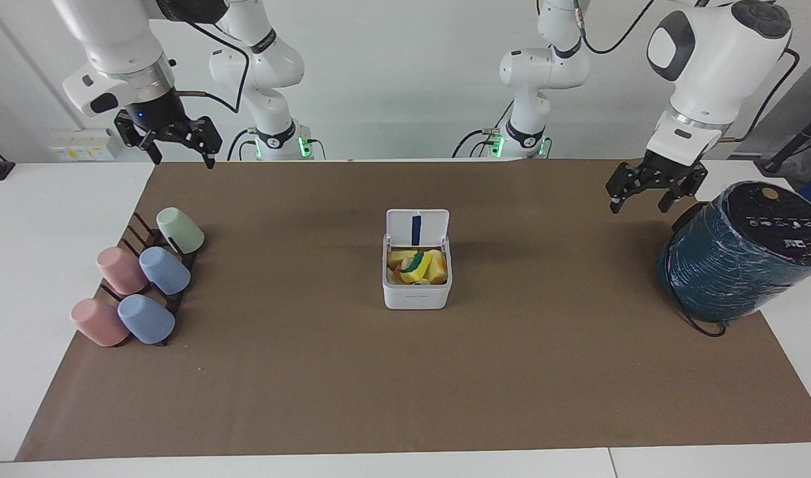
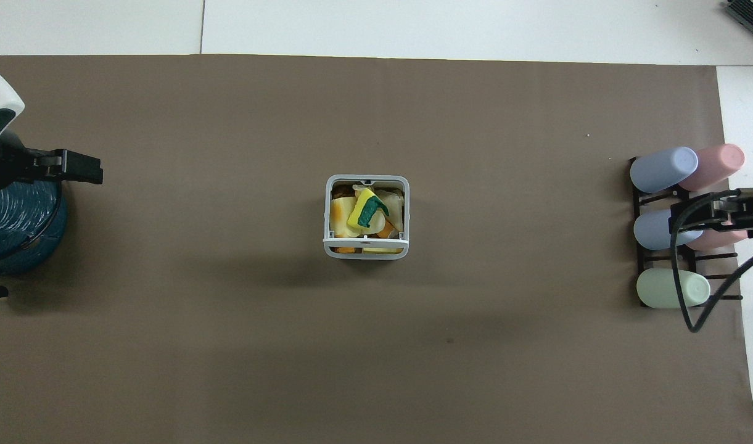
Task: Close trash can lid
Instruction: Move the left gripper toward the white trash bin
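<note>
The small white trash can (image 1: 416,297) stands in the middle of the brown mat and also shows in the overhead view (image 2: 327,209). It holds yellow, orange and green scraps (image 1: 416,264). Its lid (image 1: 417,228) stands upright and open on the side nearer to the robots, with the blue strip showing; in the overhead view the lid (image 2: 366,243) is seen edge-on. My left gripper (image 1: 652,194) (image 2: 83,168) hangs open and empty in the air beside the teal cylinder. My right gripper (image 1: 177,141) (image 2: 712,211) hangs open and empty above the cup rack. Both are well apart from the can.
A large dark teal wrapped cylinder (image 1: 737,255) (image 2: 15,231) lies at the left arm's end of the mat. A black rack with several pastel cups (image 1: 146,275) (image 2: 672,228) sits at the right arm's end. A black cable (image 2: 691,296) hangs from the right arm over the rack.
</note>
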Robot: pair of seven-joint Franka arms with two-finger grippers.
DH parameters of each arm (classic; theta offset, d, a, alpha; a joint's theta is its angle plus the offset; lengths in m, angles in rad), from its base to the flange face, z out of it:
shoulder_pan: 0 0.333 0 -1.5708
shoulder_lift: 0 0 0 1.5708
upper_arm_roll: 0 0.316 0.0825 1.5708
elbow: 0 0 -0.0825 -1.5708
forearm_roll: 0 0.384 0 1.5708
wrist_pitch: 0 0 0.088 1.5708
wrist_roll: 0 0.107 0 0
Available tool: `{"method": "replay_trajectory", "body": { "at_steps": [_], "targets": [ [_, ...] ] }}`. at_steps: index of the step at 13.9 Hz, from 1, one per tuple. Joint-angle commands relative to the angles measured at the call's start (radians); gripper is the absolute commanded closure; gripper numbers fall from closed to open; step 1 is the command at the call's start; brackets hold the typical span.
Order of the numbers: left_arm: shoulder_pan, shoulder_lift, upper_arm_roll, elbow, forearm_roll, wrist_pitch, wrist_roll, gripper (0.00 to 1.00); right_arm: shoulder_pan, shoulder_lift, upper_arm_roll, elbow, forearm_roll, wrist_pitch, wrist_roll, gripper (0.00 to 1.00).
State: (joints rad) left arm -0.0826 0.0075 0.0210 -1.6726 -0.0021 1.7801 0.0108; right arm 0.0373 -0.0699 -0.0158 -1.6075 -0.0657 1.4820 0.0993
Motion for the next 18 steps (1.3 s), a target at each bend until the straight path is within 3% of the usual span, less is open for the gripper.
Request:
{"method": "replay_trajectory", "body": {
  "at_steps": [1,6,8,10,11,15,17,18],
  "targets": [
    [-0.005,-0.029,-0.003,-0.035,-0.012,0.018,-0.006,0.0,-0.004,-0.022,0.002,-0.023,0.003,0.009,-0.018,0.0],
    [-0.029,-0.049,-0.01,-0.062,-0.012,-0.027,-0.006,0.0,-0.004,-0.022,0.002,-0.025,0.003,0.009,-0.018,0.0],
    [-0.11,-0.064,-0.009,-0.091,-0.012,-0.019,-0.061,0.0,-0.004,-0.022,0.002,-0.025,0.003,0.009,-0.018,0.0],
    [-0.205,-0.075,-0.01,-0.11,-0.012,-0.016,-0.243,0.0,-0.004,-0.022,0.002,-0.023,0.004,0.009,-0.018,0.0],
    [-0.253,-0.081,-0.01,-0.127,-0.013,-0.004,-0.3,0.17,-0.004,-0.022,0.002,-0.025,0.003,0.009,-0.018,0.0],
    [-0.426,-0.126,-0.01,-0.22,-0.013,0.085,-0.322,0.61,-0.004,-0.022,0.002,-0.023,0.004,0.009,-0.018,0.0],
    [-0.485,-0.144,-0.012,-0.257,-0.015,0.119,-0.325,0.74,-0.004,-0.022,0.002,-0.023,0.004,0.009,-0.018,0.0],
    [-0.512,-0.15,-0.012,-0.271,-0.021,0.137,-0.348,0.75,-0.004,-0.022,0.002,-0.023,0.003,0.009,-0.018,0.0]
  ]
}}
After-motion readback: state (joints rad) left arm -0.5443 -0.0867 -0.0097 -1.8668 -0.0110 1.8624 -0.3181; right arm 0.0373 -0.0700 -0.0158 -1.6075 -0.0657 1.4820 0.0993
